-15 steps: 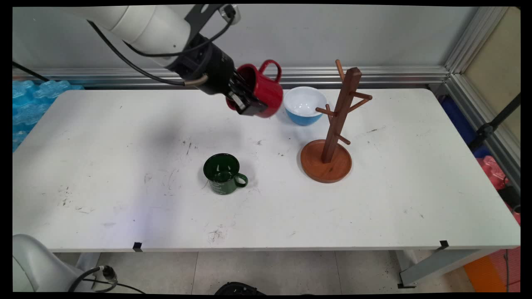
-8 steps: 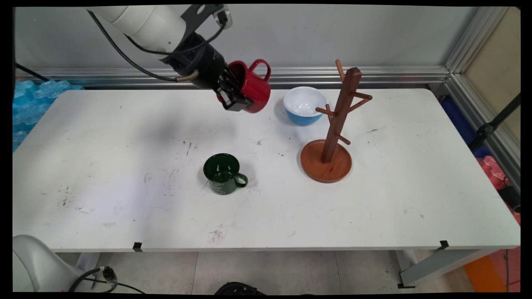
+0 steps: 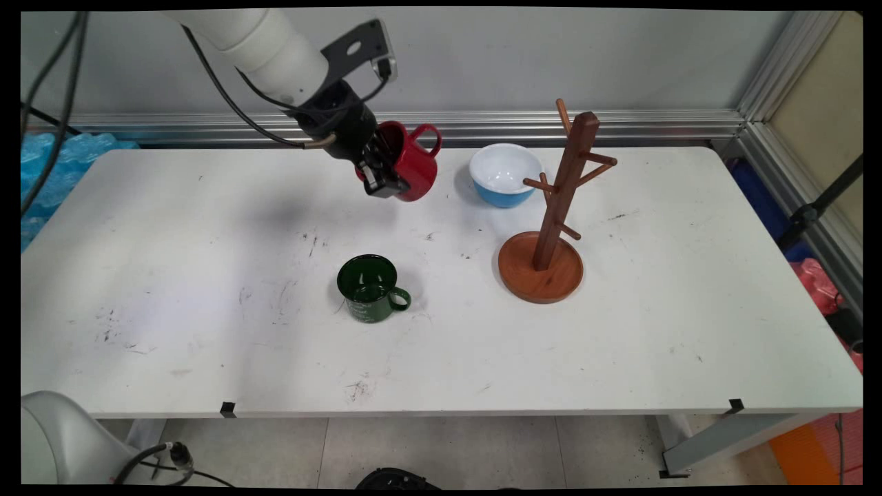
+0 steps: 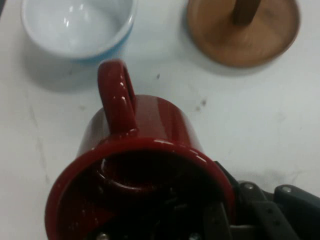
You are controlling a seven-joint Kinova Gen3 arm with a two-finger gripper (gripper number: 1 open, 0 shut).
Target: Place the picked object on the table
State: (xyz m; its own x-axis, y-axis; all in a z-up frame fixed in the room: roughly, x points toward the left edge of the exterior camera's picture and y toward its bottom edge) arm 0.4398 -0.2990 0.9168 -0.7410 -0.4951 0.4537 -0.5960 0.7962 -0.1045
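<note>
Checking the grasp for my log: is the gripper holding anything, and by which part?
Yes: the glossy red ceramic mug, tilted partway, held at its rim wall by the gripper, one jaw inside.

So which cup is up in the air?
The red mug. The gripper holds it by its rim, tilted partway above the table. The green mug stands upright on the table nearer the camera.
</note>
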